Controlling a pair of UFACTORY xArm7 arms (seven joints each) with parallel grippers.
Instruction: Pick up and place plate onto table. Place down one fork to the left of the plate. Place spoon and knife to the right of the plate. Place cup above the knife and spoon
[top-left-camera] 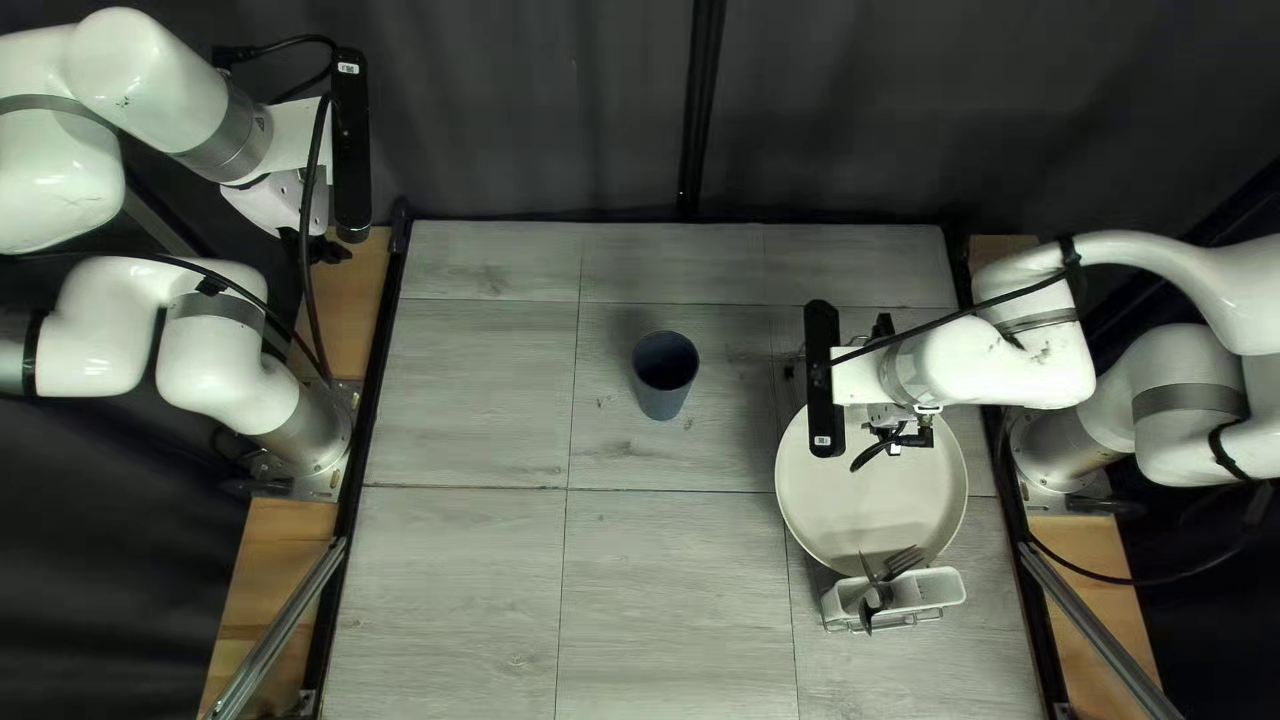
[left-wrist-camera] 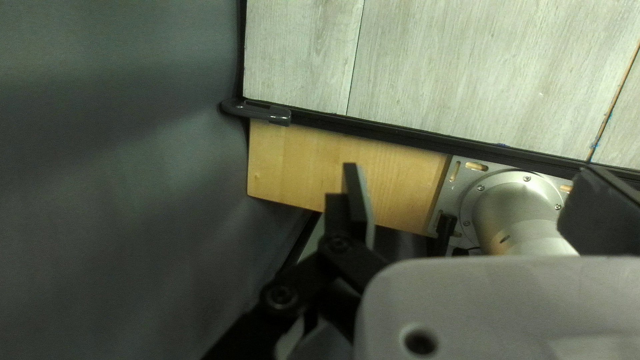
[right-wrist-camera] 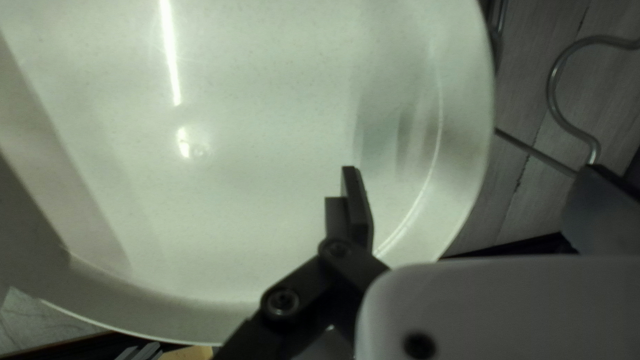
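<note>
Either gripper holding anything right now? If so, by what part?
Nothing held. Left gripper is open and empty; right gripper is open over the plate, not clamped on its rim.

Plate: one (top-left-camera: 867, 500), at right of frame in top left view. Cup: one (top-left-camera: 663, 380), near upper middle. White cutlery holder: one (top-left-camera: 942, 584), at lower right. In it, fork: one (top-left-camera: 904, 560) made out; other cutlery pieces (top-left-camera: 874, 600) overlap, exact number not clear. Table: one (top-left-camera: 467, 574). Robot arms: two (top-left-camera: 134, 80), one at each side.
</note>
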